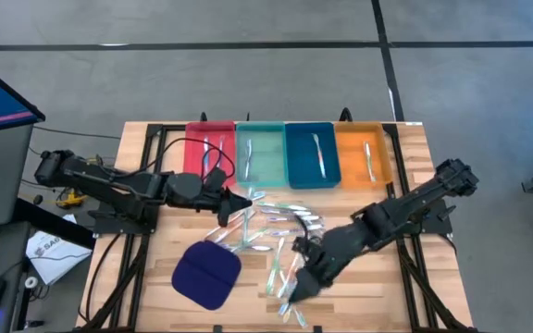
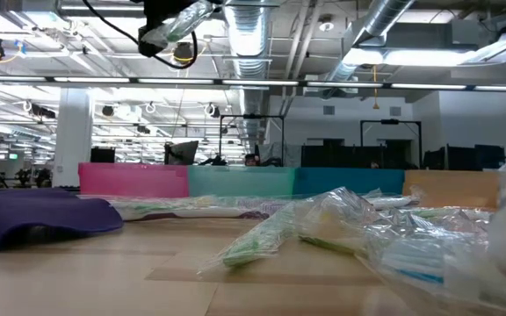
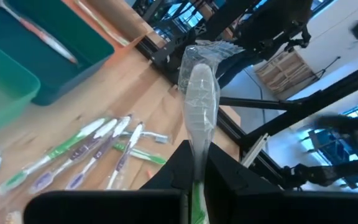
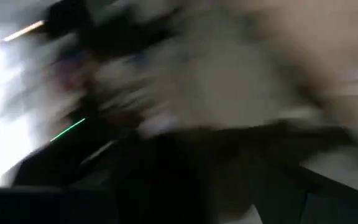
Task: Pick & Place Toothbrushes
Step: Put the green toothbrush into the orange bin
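Toothbrushes (image 1: 266, 236), wrapped in clear crinkled plastic, scattered loose across the middle of the wooden table (image 1: 137, 153), thin sticks with green, purple and blue accents. Five more lying in the trays, two in the red tray (image 1: 209, 148) and one each in the teal tray (image 1: 260, 153), blue tray (image 1: 311, 153) and orange tray (image 1: 365, 153), lined up side by side along the far edge.

Left gripper (image 1: 241, 202) clamped tight on one wrapped toothbrush (image 3: 201, 102); seen from the left wrist, dark fingers (image 3: 166, 183) pinched on the green-tinted handle, wrapped bristle end sticking out beyond them. Held above the table at the near edge of the trays, in front of the red and teal ones. Left arm stretched in high and nearly level from the left side, cables looping over it.

Right gripper (image 1: 301, 282) raised over the near right part of the pile, above the wrapped brushes. Finger spread: cannot tell, right wrist picture smeared, overhead picture too small; contact with a brush likewise unclear. Right arm angled in from the right edge, bent at the elbow.

Dark blue cloth pad (image 1: 206, 274), rounded and soft, flat on the table near the front left of the pile, purple-looking in the low view.
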You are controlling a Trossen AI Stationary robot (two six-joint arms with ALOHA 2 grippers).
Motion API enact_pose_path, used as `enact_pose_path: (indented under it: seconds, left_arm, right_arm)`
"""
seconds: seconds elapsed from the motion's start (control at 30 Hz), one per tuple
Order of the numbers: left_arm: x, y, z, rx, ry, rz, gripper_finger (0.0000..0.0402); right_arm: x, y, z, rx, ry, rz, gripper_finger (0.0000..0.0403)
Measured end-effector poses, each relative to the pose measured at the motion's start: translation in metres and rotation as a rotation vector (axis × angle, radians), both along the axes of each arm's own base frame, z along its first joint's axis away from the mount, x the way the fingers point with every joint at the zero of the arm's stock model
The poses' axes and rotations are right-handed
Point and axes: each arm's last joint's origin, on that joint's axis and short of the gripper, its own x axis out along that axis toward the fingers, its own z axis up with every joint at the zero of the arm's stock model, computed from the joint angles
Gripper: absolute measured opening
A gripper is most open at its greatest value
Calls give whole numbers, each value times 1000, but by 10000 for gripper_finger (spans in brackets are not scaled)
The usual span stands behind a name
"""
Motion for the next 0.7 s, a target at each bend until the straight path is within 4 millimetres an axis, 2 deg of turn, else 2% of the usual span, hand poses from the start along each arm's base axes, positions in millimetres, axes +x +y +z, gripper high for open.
enact_pose_path:
  seconds: [0.07, 0.13, 0.2, 0.27, 0.37, 0.43, 0.5, 0.57, 0.63, 0.7]
  left_arm:
    - [0, 0, 0, 8, 0, 2, 7]
    - [0, 1, 0, 10, 0, 8, 7]
    - [0, 2, 0, 9, 0, 10, 7]
    - [0, 2, 0, 8, 0, 13, 7]
    - [0, 2, 0, -8, -2, 19, 7]
    - [0, 2, 0, -11, -3, 19, 7]
    - [0, 2, 0, -22, -6, 23, 7]
    - [1, 2, 1, -34, -18, 38, 7]
    - [1, 3, 4, -37, -46, 49, 7]
    - [2, 3, 7, -36, -75, 52, 7]
  right_arm:
    - [-11, -8, -17, -148, 176, -93, 216]
    - [-20, -15, -24, -236, 275, -161, 205]
    - [-22, -14, -25, -282, 266, -179, 192]
    - [-20, -4, -19, -275, 156, -153, 177]
    - [-15, 16, -6, -216, -46, -73, 156]
    - [-10, 25, -10, -182, -60, -54, 143]
    - [-7, 27, -24, -177, -26, -63, 133]
    - [-5, 25, -37, -103, -86, -94, 125]
    - [-10, 15, -49, 38, -169, -132, 121]
    - [-18, 7, -70, 244, -242, -180, 119]
